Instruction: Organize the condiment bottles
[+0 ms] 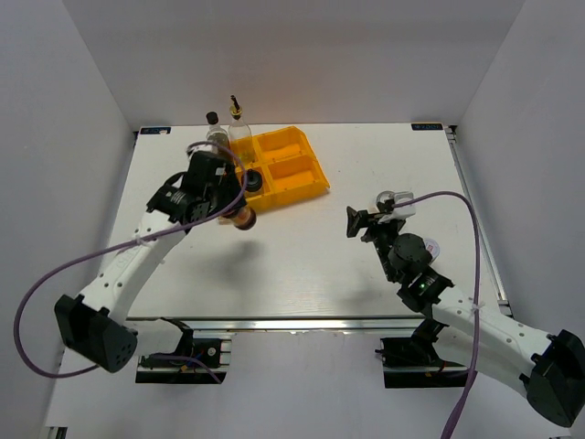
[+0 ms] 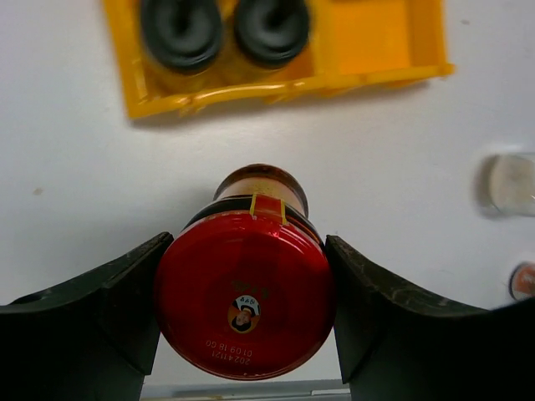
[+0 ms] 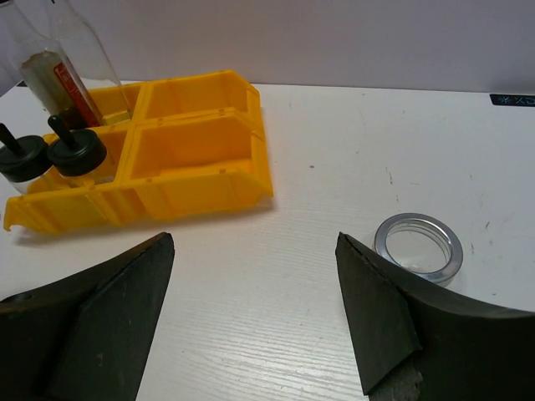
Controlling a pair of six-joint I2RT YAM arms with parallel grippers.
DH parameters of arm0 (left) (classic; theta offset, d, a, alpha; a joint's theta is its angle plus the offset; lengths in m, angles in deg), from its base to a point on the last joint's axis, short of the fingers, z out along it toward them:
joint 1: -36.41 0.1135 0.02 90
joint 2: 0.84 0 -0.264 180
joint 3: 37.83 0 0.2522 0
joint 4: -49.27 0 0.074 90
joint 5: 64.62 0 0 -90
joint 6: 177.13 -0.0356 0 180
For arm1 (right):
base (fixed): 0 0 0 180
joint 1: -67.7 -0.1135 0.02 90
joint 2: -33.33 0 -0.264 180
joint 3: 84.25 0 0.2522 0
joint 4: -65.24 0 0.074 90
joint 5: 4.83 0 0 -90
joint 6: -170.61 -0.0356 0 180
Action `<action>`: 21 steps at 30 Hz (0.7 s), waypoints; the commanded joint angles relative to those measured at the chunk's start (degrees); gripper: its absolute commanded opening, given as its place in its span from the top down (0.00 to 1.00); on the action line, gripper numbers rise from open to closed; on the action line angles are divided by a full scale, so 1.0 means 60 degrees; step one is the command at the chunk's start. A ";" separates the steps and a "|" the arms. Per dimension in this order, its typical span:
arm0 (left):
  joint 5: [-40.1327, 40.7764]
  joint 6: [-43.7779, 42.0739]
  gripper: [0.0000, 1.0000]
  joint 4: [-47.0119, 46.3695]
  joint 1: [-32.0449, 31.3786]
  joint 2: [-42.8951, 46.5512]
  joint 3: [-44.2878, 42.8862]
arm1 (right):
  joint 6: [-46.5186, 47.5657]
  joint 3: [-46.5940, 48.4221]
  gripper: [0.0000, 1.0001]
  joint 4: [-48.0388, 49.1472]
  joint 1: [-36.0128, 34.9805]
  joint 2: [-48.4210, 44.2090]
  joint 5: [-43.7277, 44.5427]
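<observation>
My left gripper is shut on a red-lidded jar and holds it above the table, just in front of the yellow tray; the jar also shows in the top view. Two black-capped shakers stand in the tray's near-left compartment. A clear gold-spouted bottle and a tall black-capped bottle stand at the tray's far-left corner. My right gripper is open and empty, right of the tray. A silver-lidded jar stands beside its right finger. A pale-lidded jar stands further right.
The tray's two right compartments hold nothing. White walls close in the table on the left, back and right. The right arm's purple cable loops over the table's right side.
</observation>
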 commanded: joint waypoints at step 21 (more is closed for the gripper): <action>0.1937 -0.2980 1.00 -0.3068 -0.0981 -0.9183 -1.1234 | -0.0562 -0.0432 0.18 0.0640 0.1130 -0.0363 -0.0334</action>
